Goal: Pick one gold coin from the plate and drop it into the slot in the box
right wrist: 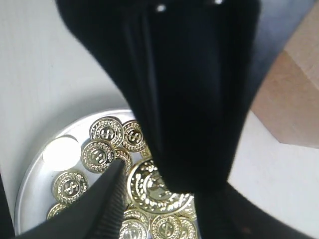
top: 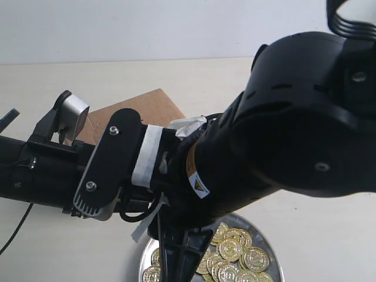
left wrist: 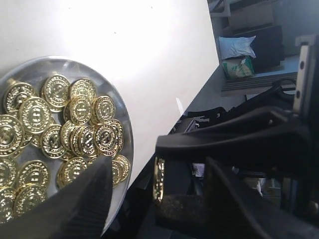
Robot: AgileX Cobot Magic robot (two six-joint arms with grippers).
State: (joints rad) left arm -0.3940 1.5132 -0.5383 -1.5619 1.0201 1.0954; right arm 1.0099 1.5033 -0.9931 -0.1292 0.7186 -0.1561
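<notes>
- Above the plate (right wrist: 37, 189), near the front edge of the exterior view, the right gripper (right wrist: 157, 179) hangs with its fingers closed on one gold coin (right wrist: 149, 194). The coin's flat face is turned toward the wrist camera, and it looks lifted clear of the heap.
- The other coins (top: 244, 255) lie piled in the plate.
- The box (top: 147, 108) sits on the table behind the plate, back and to the left of the held coin. The right arm (top: 294, 117) has the coin, but the left gripper's open fingers stand around it to take it, so the carry falls to the left arm.
- The slot is hidden in every view, so I cannot tell how it runs against the coin's edge.
- The left gripper (left wrist: 158, 164) is close beside the plate. Its fingers seem spread wide and empty, though that view is dark and crowded.
- The left arm (top: 35, 167) lies across the space between plate and box.
</notes>
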